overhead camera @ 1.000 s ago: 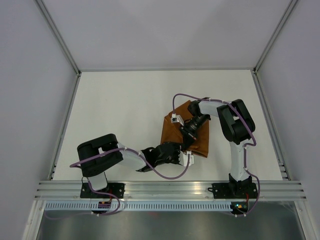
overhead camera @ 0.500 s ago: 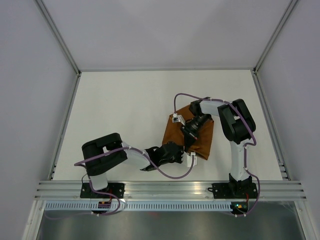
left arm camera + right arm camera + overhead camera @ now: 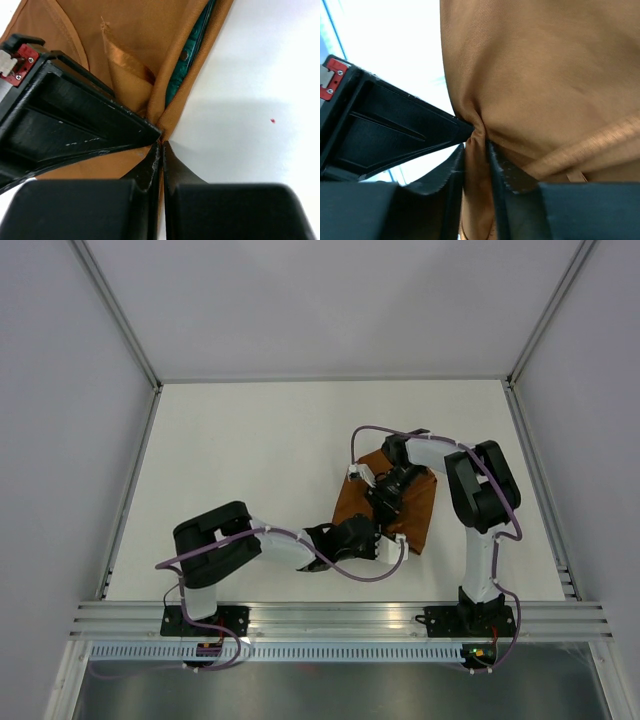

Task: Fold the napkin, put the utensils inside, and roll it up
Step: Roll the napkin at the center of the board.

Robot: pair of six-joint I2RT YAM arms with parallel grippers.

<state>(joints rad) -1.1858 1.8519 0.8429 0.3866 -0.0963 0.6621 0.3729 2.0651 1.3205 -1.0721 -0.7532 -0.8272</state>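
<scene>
The napkin (image 3: 420,510) shifted right, utensil (image 3: 191,52) tucked inside.

The napkin (image 3: 140,30) is finely woven cloth with a faint sheen; the utensil (image 3: 186,62) looks smooth, slightly glossy; the left gripper (image 3: 161,146) has matt black, scuffed fingers (image 3: 85,117).

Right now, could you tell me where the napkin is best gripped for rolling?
I'd grip the napkin at its folded edge beside the utensil, coming from the table side: the doubled cloth forms a ridge there, thin enough to pinch. The left gripper is shut on that edge; the right gripper is letting go of a gathered pleat.
</scene>
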